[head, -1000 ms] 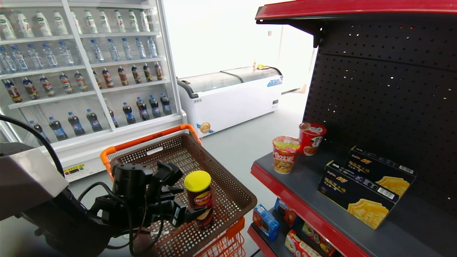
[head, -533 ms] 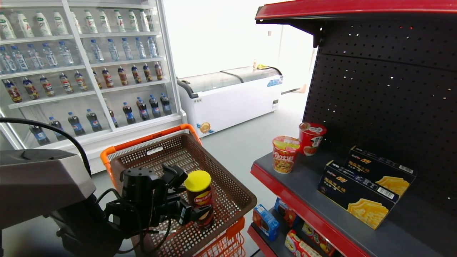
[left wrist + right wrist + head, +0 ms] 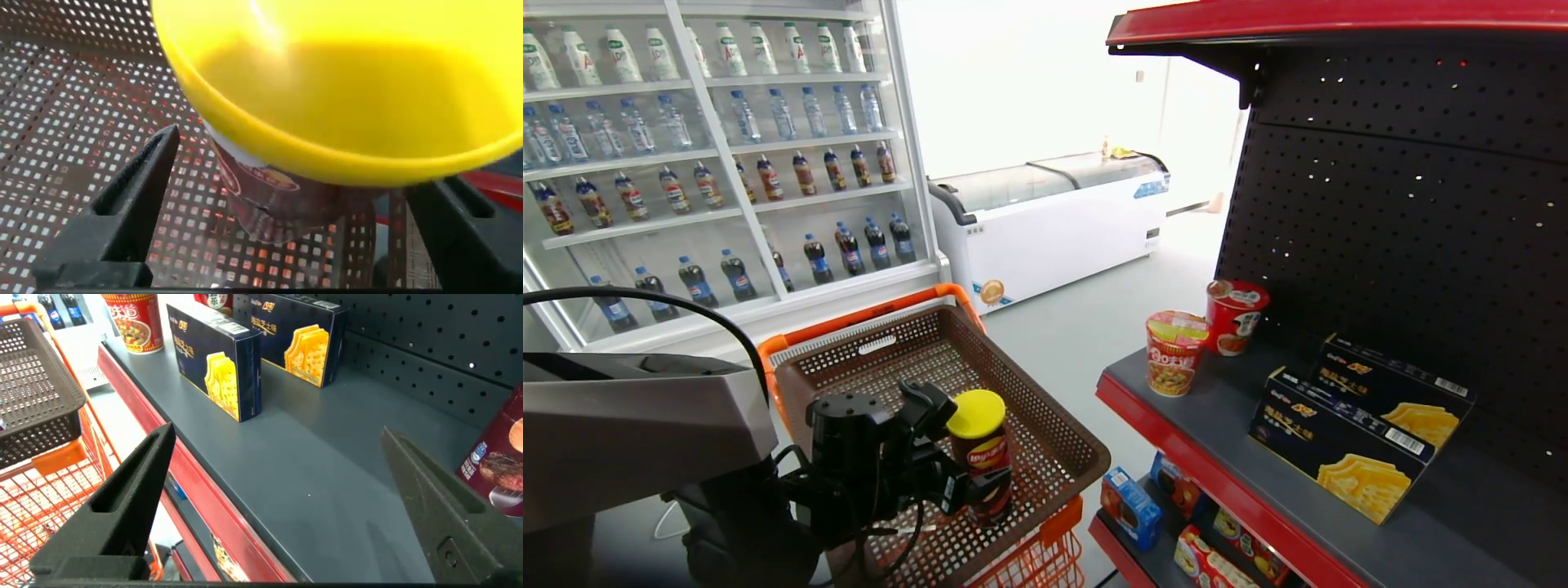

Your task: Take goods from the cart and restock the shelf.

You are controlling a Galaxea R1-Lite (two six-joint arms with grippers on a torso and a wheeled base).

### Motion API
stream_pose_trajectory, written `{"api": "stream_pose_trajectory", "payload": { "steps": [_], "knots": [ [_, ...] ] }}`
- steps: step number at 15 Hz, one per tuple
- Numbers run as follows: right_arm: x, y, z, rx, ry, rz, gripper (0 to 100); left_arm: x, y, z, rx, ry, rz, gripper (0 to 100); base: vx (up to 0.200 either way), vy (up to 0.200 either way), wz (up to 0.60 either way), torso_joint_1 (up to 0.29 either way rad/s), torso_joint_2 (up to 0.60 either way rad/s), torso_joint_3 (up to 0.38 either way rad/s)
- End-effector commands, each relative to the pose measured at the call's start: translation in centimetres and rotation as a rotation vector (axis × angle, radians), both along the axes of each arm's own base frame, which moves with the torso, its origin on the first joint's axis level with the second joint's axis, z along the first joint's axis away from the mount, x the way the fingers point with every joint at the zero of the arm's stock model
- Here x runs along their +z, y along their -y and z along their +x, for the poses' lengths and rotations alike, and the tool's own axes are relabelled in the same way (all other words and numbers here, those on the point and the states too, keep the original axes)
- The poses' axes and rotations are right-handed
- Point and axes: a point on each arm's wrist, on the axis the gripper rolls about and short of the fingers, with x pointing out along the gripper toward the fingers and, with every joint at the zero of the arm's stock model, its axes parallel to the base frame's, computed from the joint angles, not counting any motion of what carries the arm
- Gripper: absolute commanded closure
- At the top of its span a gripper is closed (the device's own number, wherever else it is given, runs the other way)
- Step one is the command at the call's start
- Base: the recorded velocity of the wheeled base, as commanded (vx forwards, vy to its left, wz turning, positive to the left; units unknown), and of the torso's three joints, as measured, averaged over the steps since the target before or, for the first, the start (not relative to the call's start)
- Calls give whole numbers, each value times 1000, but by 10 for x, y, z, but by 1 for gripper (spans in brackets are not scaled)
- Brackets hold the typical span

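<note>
The step in hand is the pick-up of the crisp can (image 3: 977,412) from the cart (image 3: 849,320). The can, dark with a yellow lid, stands upright in the brown basket (image 3: 1045,425) on top of the cart, toward its near right part. The left pincer (image 3: 302,167) is at the can from the left side, with one finger on each side of the body, below the lid. In the left wrist view the jaws are wide and there is a gap between one finger and the can, so I judge that the grip is not yet made.

The right pincer (image 3: 278,433) hangs wide and empty over the grey shelf (image 3: 1225,425), near two dark boxes (image 3: 1339,441). Two noodle cups (image 3: 1174,353) stand at the left end of the shelf.

The next move probably calls for closing the left fingers on the can's body, firm but not crushing, because it seems to be thin cardboard. Then a straight lift is needed to clear the basket wall before the can goes right to a bare place on the shelf.
</note>
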Motion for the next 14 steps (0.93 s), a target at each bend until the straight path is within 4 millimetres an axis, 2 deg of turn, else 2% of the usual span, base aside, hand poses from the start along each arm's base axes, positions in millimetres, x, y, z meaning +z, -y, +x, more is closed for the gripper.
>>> {"api": "stream_pose_trajectory", "payload": {
  "steps": [1,9,10,14],
  "knots": [
    [0,0,0,0,-2,0,0,-8,1,1,-2,-24,8,0,0,0,0,0,0,0],
    [0,0,0,0,-2,0,0,-16,16,17,-27,17,-14,0,0,0,0,0,0,0],
    [0,0,0,0,-2,0,0,-18,17,20,-26,16,-15,100,0,0,0,0,0,0],
    [0,0,0,0,-2,0,0,-21,15,20,-20,-1,-9,100,0,0,0,0,0,0]
  ]
}}
